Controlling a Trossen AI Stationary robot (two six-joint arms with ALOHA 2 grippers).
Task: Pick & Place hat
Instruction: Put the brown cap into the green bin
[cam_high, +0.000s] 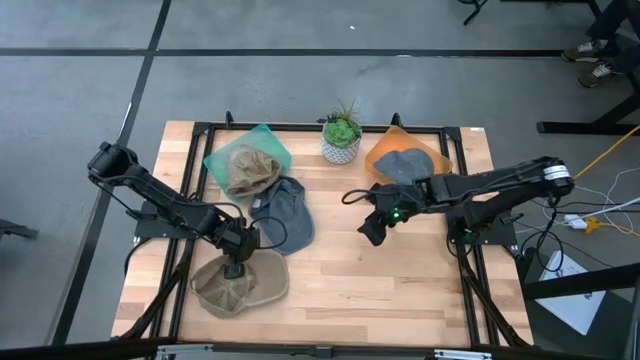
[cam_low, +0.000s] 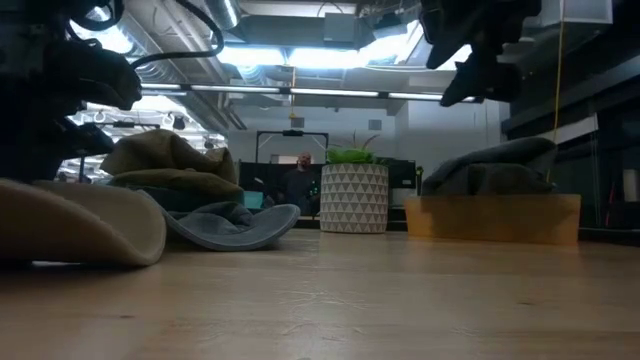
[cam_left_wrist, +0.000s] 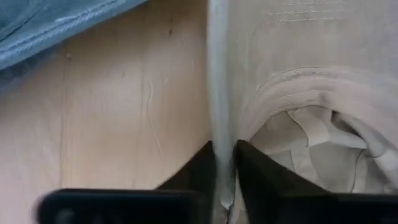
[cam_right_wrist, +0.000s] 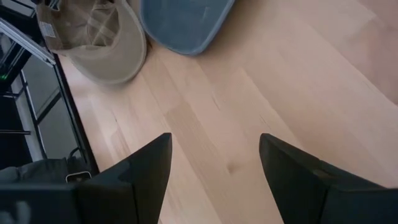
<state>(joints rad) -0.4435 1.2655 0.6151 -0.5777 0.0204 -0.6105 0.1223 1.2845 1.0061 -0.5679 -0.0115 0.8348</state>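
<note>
Up close in left wrist view: tan hat (cam_left_wrist: 298, 124) upturned, lining showing, brim edge pinched between left gripper (cam_left_wrist: 224, 171) fingers. From above: blue hat (cam_high: 283, 212) just beyond it, near teal tray (cam_high: 218, 158). Right gripper (cam_high: 377, 222) spread, hovering, holding nothing, plant pot (cam_high: 341, 148) beyond.

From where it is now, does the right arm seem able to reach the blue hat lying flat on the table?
Probably yes. The right hand hangs open above bare wood, and nothing stands between it and the blue hat. The left hand is busy farther off, pinching the brim of the tan hat.
</note>
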